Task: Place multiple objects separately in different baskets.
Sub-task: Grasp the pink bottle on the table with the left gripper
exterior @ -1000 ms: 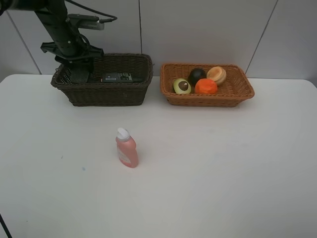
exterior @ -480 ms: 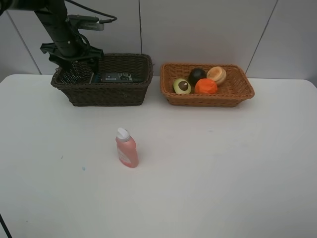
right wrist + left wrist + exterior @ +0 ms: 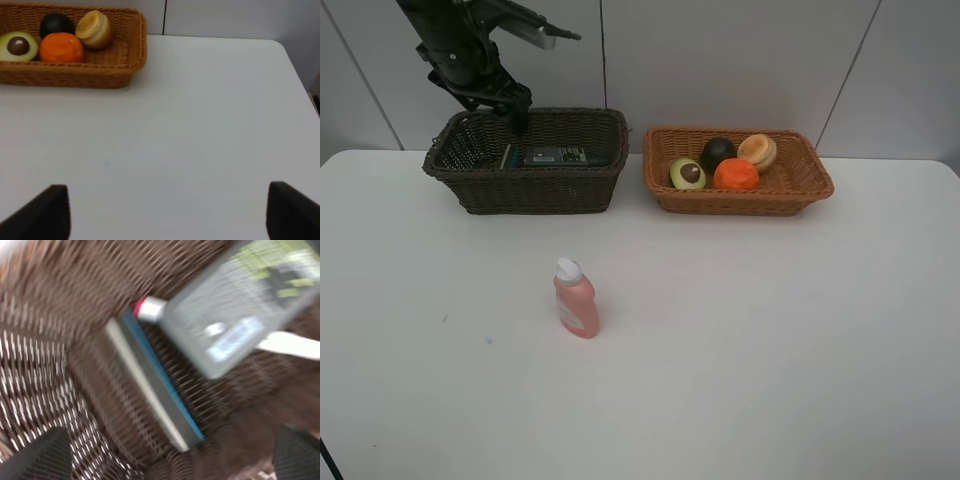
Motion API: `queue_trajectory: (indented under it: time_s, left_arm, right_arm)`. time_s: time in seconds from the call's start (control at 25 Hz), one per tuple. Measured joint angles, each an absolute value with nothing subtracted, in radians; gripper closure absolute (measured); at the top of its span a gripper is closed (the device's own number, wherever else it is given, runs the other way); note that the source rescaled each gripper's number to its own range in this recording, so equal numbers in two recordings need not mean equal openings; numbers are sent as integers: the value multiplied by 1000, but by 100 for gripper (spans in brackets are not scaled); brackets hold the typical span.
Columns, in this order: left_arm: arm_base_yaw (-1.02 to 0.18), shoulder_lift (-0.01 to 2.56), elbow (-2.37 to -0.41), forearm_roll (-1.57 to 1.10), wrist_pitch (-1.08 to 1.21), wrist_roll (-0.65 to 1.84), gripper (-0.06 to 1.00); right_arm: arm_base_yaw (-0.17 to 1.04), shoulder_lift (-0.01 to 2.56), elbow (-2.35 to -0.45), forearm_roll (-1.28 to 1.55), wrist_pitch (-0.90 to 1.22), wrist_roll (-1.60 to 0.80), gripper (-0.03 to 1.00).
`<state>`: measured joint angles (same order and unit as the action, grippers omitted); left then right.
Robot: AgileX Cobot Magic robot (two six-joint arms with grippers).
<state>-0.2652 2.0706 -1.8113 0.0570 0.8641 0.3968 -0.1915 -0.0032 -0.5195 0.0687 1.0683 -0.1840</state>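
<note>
The left gripper (image 3: 517, 108) hangs above the left end of the dark brown basket (image 3: 535, 190), jaws spread wide and holding nothing. Judgement: a drop into this basket looks complete, and the arm is clear of the contents. Inside, the wrist view shows a grey-green flat-sided bottle (image 3: 240, 305) lying on its side across the weave, its long axis slanting; beside it lies a slim grey and blue flat item (image 3: 150, 385), and a white pink-tipped marker (image 3: 287, 345) shows partly from under the bottle. Blur prevents finer reading.

On the open table (image 3: 770, 340), well apart from both baskets, the pink white-capped bottle (image 3: 576, 299) stands upright, long axis vertical, cap uppermost and leaning slightly left. It is the one item outstanding.

The light orange-tan basket (image 3: 740, 200) holds the halved avocado (image 3: 687, 173), dark mangosteen (image 3: 718, 151), orange (image 3: 736, 174) and tan round fruit (image 3: 758, 151).

The right gripper (image 3: 165, 210) hovers over bare table, jaws wide, empty.

Next move, in my judgement: descend on the pink bottle, grip its body, carry to the dark basket.
</note>
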Motion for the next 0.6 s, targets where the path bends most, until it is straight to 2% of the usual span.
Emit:
queue_trajectory:
  time_s: [0.28, 0.6]
  left_arm:
    - [-400, 1952, -1811, 0, 890, 898, -6]
    - [-561, 1936, -1811, -12, 999, 1327, -6]
  right_arm:
    - [-192, -3, -520, 69, 1068, -184, -2]
    - [-192, -3, -520, 69, 1068, -184, -2]
